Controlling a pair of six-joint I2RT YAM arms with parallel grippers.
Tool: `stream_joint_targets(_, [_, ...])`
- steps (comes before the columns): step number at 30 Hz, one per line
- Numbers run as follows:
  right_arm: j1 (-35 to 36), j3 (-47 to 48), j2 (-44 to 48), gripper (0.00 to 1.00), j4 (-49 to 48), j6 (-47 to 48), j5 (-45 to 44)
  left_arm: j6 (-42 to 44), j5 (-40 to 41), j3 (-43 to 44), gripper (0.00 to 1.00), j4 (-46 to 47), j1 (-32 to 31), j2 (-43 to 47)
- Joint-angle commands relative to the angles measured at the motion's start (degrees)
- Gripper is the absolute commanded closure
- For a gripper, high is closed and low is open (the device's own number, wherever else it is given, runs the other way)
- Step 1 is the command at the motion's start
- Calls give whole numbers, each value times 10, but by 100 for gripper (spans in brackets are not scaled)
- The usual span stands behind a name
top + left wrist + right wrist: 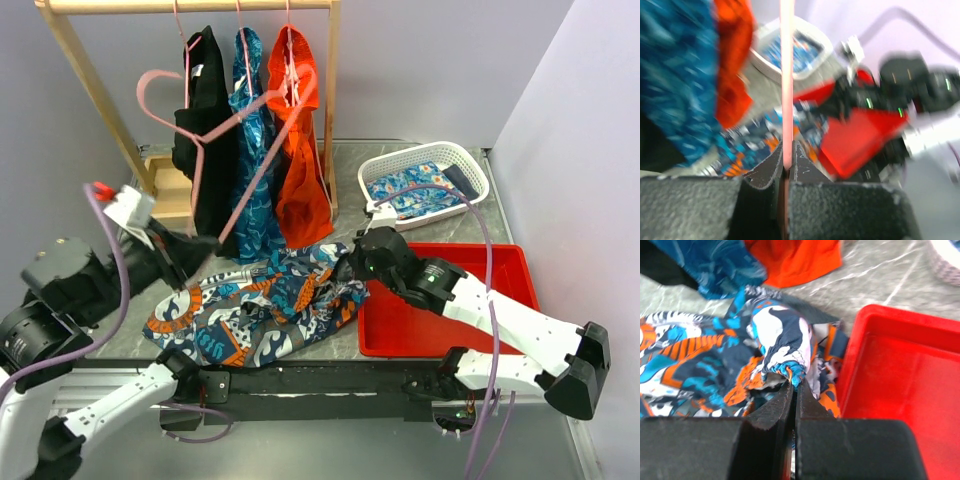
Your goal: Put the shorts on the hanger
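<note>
right claw (794,386) pinches crumpled shorts (780,340), swirled navy, white and orange.

Left wrist view blurred; shorts (250,310) right edge hidden under right arm (470,295).

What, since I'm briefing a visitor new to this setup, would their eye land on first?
Probably the loud navy, white and orange shorts sprawled mid-table, a fold pinched by the right gripper. Next, the pink hanger held slantwise by the left gripper in front of the black, teal and orange clothes on the rack at the back. The red tray sits right of the shorts.
</note>
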State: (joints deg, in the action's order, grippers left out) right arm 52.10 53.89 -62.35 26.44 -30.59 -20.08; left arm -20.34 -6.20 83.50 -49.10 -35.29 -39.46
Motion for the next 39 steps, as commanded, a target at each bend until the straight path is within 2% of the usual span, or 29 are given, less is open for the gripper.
stream_joint_targets(1, [-2, -4, 33, 100, 13, -7, -80, 13, -19, -22, 99, -13, -64, 25])
stream_joint_targets(4, [-3, -13, 52, 100, 25, -9, -123, -1, -44, -73, 99, -21, -73, 38])
stream_joint_targets(6, [-7, -19, 63, 100, 27, -9, -139, -18, -89, -126, 99, -16, -74, 56])
stream_joint_targets(11, [-32, -8, 56, 100, 28, 4, -147, -34, -109, -191, 99, -18, -81, 85])
stream_joint_targets(19, [-91, 68, 10, 100, 35, 61, -133, -40, -76, -203, 99, -54, -127, 105])
stream_joint_targets(29, [-107, 120, -15, 100, 41, 88, -141, -44, -56, -235, 99, -65, -142, 125])
stream_joint_targets(39, [-107, 183, -21, 100, 45, 127, -119, -40, -52, -224, 99, -64, -155, 85])
